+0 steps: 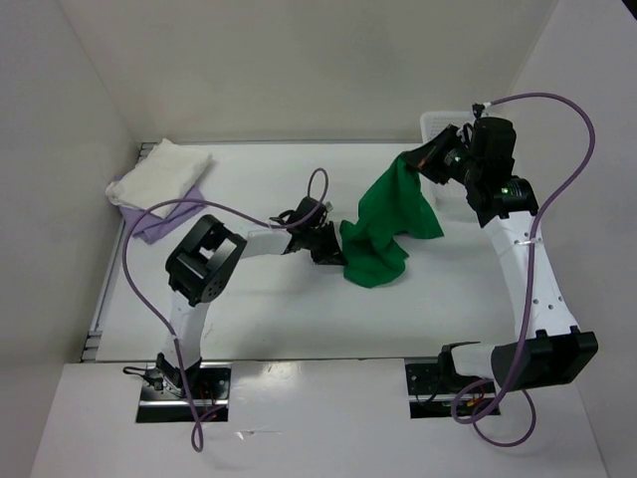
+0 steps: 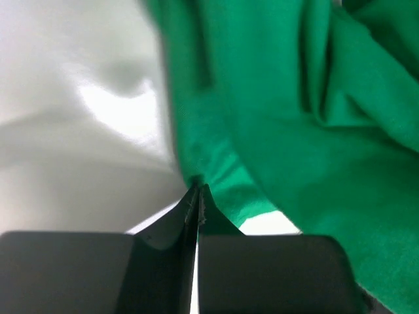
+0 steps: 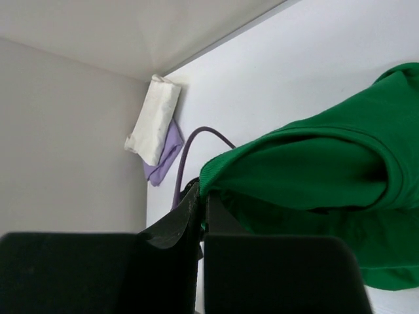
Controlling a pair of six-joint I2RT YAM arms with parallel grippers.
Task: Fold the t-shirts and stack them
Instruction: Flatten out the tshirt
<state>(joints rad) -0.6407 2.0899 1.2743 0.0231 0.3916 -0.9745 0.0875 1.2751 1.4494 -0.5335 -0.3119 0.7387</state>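
Holds the green t-shirt [image 1: 393,224] at two points, strung on a slant over the right half of the tabletop [image 1: 269,309], long axis from the far right corner down toward the middle. At the upper end, clamped shut on a hemmed edge with the right gripper [image 1: 426,159], lifted clear of the surface. At the lower end, closed with the left gripper [image 1: 333,254] on the left margin of the crumpled heap resting near the middle. Seen from the left wrist as fingertips meeting on a fold of green cloth, so judged a thin pinch; amount caught too fine to tell. Hanging doubled and twisted between the two grips, not spread. For the next move, probably a matter of drawing the two ends apart along that same slanted line to open the cloth flat before folding: left end lower and nearer the near edge, right end higher and farther back. Just behind the right gripper, at the far right corner, a white mesh basket [image 1: 438,121], close enough to snag on a swing backward. Across at the far left corner, well apart from the green cloth, a folded cream t-shirt [image 1: 164,171] lying on a lavender t-shirt [image 1: 164,221], the latter jutting out toward the near side: likely the stack to join. Between the two, the left arm with its purple cable [image 1: 318,184] looping above the wrist.
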